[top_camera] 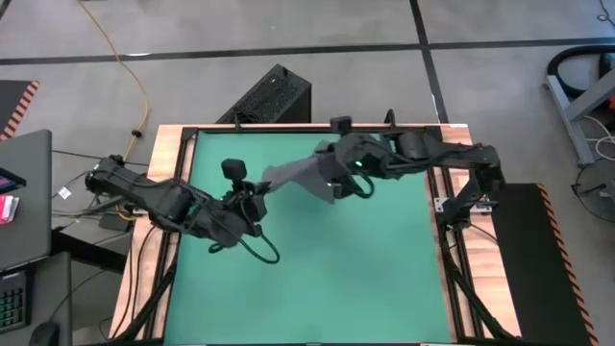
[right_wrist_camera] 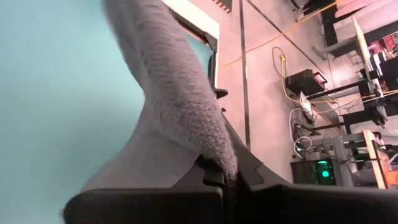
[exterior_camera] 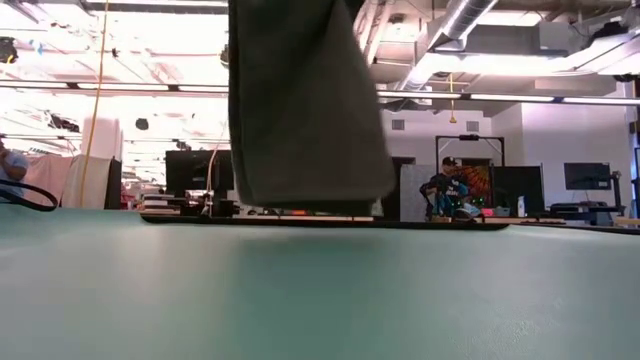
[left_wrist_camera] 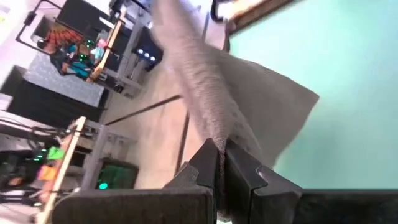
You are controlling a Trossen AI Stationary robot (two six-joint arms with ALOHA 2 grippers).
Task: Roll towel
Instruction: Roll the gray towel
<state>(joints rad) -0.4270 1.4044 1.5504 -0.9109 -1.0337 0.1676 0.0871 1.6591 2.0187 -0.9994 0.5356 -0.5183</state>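
Item: grey towel point(top_camera: 306, 177), held aloft between two claws above the green counter point(top_camera: 317, 279).

Left claw point(top_camera: 258, 192) pinched tight on the towel's left end; right claw point(top_camera: 338, 178) clamped on its right end; the cloth hangs clear of the mat, blocking the middle of the low view. Surroundings: black box point(top_camera: 269, 96) on the floor beyond the far edge, yellow cable point(top_camera: 135, 82) far left, keyboard point(top_camera: 10, 298) near left, seated person point(exterior_camera: 440, 190) far behind.
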